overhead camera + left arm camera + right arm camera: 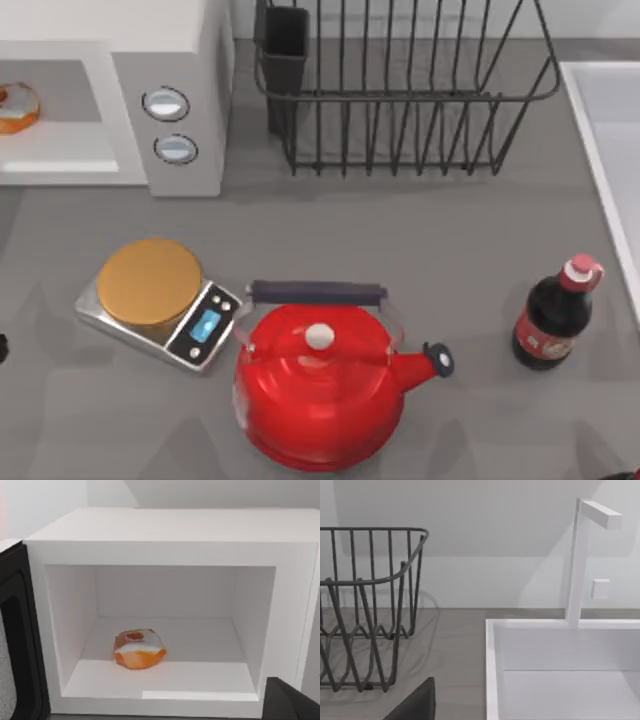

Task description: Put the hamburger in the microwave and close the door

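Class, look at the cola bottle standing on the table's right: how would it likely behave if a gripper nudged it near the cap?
The cola bottle is tall and narrow, standing upright, so it would probably tip rather than slide. Its round body suggests it would roll once down. Its glossy surface may be slippery to grip.

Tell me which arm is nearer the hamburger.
Left. Its wrist camera faces the open microwave with the hamburger inside. The right arm's wrist view looks at the dish rack and sink, on the table's right.
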